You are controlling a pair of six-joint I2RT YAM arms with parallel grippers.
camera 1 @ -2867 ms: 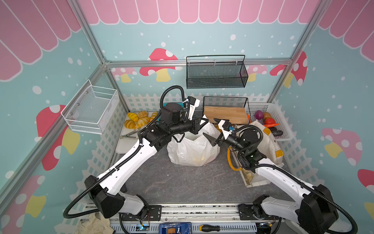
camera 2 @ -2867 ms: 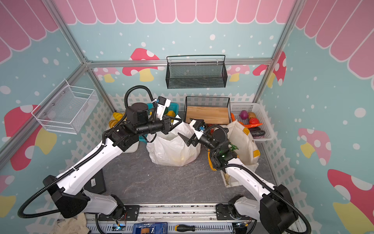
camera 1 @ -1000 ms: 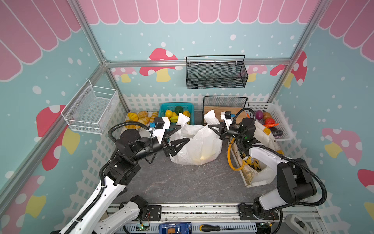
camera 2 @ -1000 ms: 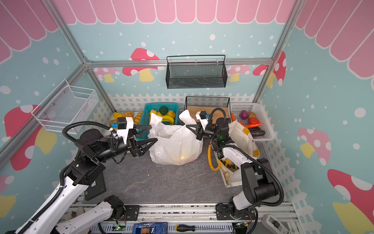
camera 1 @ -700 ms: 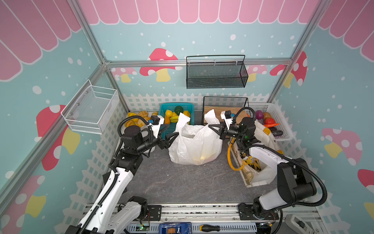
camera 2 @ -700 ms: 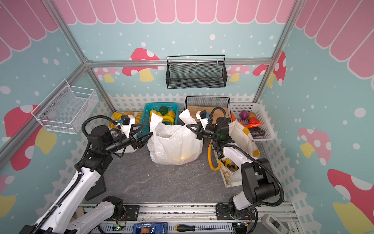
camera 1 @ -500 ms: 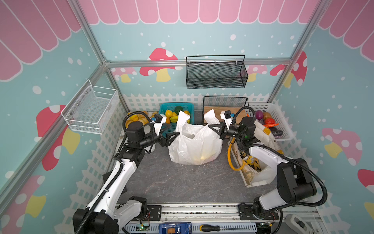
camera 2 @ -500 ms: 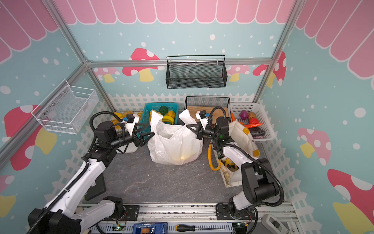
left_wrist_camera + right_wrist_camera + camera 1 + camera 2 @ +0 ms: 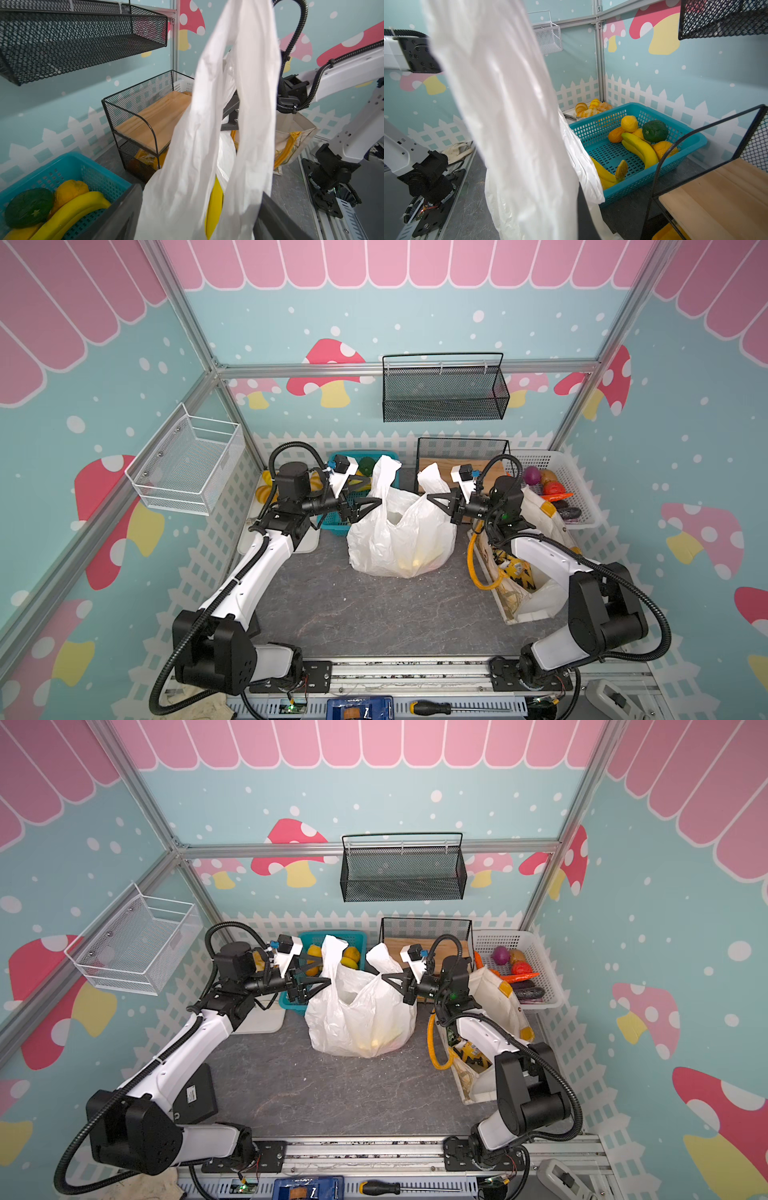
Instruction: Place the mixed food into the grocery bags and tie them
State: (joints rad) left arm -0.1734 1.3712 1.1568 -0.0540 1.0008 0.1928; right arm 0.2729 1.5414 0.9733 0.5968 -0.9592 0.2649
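Centre frame: the right gripper (image 9: 434, 497) pinches 1 loop handle (image 9: 431, 481) of the thin crinkly white plastic carrier bag (image 9: 399, 539). The left gripper (image 9: 368, 508), jaws spread around the other loop handle (image 9: 384, 475), should close squarely on it.

The carrier bag (image 9: 401, 531) is white; the tote (image 9: 536, 502) is cream with mustard-yellow handles (image 9: 471, 558); the basket (image 9: 593, 133) is teal, holding yellow bananas (image 9: 639, 149); the bench (image 9: 365, 614) is dark grey, marbled.

Crinkly plastic bag (image 9: 399, 539), seemingly matt wooden shelf (image 9: 153, 118)
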